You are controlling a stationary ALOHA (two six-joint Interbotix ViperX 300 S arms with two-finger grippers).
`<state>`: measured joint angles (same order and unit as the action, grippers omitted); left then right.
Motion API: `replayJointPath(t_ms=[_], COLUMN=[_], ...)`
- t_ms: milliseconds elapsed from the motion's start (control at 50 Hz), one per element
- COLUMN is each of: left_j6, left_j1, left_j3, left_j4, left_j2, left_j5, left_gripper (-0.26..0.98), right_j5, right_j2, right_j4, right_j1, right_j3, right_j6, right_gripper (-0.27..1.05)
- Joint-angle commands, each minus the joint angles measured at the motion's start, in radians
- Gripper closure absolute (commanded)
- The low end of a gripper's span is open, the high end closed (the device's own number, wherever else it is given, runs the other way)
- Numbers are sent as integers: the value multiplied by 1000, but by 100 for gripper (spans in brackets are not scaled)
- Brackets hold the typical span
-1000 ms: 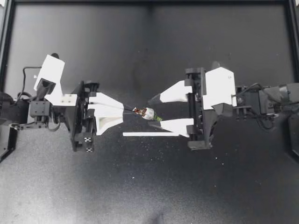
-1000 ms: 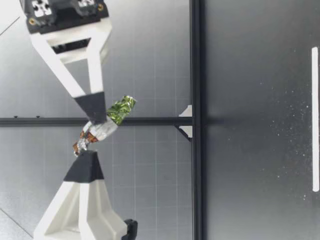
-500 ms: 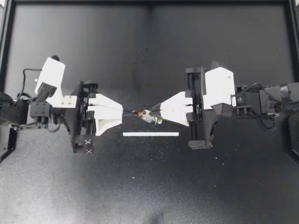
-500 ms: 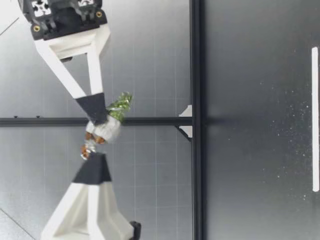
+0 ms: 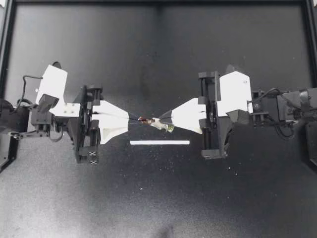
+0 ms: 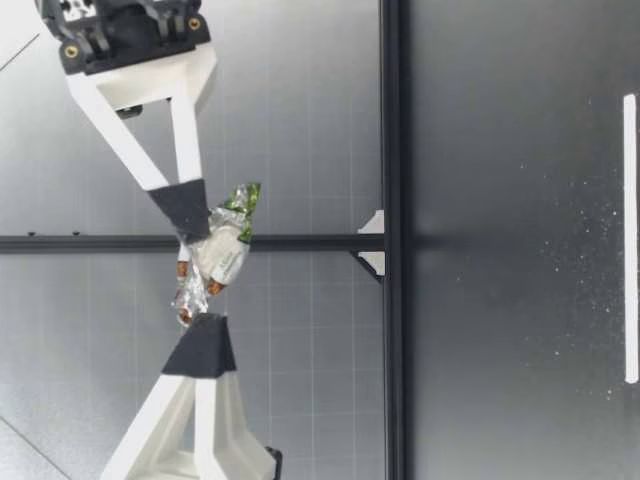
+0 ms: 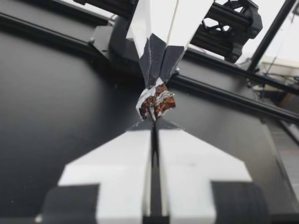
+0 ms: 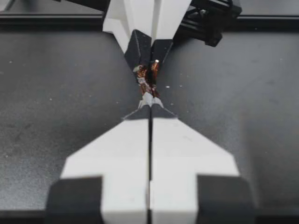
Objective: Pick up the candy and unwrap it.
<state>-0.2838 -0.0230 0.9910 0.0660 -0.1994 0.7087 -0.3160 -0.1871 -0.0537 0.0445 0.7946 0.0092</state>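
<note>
The candy (image 5: 156,122) hangs in the air between my two grippers, above the black table (image 5: 158,198). Its wrapper is silvery white, with a brown twisted end (image 5: 144,119) and a green end (image 5: 169,129). My left gripper (image 5: 132,119) is shut on the brown end. My right gripper (image 5: 162,119) is shut on the candy's body from the other side. The low view shows the candy (image 6: 222,258) stretched between the right gripper (image 6: 190,218) and the left gripper (image 6: 205,332), high above the table. The left wrist view has the candy (image 7: 156,101) just ahead of the gripper (image 7: 154,123). In the right wrist view the brown twist (image 8: 146,84) spans the gap between the two grippers.
A thin white strip (image 5: 159,142) lies flat on the table just in front of and below the candy, also seen as the white strip (image 6: 629,238) in the low view. A black frame rail (image 5: 158,2) borders the table's far edge.
My right gripper, open around the candy a second ago, has shut on it. The two grippers have drawn slightly apart, and the wrapper's brown end is stretched out.
</note>
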Motion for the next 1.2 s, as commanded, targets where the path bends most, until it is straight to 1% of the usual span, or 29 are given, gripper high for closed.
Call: replayJointPath(t_ms=[0,60,180,220,480,580,780,840,940,1020,1180], left_j6=[2,-3,-18,-20,-5,-6,-5,-2,0,11,17], left_j1=[0,-2,0,0,0,3,26,38,72,87,91], left_j3=[-12,-14,-26,-35,-123,-130,-133,-133,-129,-129,-130], left_j4=[-5,-3,0,-2,2,5,34,43,55,78,84], left_j2=[-8,-5,8,14,63,69,91,98,127,158,186], left_j5=[3,0,-26,-38,-98,-98,-98,-94,-92,-92,-109], left_gripper=[68,54,19,12,13,13,13,14,14,15,15], right_j5=[-3,-3,8,15,80,83,83,83,83,83,83], right_j2=[-29,-29,-25,-23,0,3,-6,-6,-12,-21,-51], right_j4=[2,0,2,2,2,2,2,2,2,3,8], right_j1=[2,2,2,2,2,2,-17,-28,-41,-43,-25], right_j3=[-18,-20,-25,-29,-51,-51,-48,-48,-41,-35,-15], right_j6=[-3,-2,-2,-2,-3,-3,0,2,5,5,3], right_gripper=[97,97,97,97,97,97,97,97,97,97,97])
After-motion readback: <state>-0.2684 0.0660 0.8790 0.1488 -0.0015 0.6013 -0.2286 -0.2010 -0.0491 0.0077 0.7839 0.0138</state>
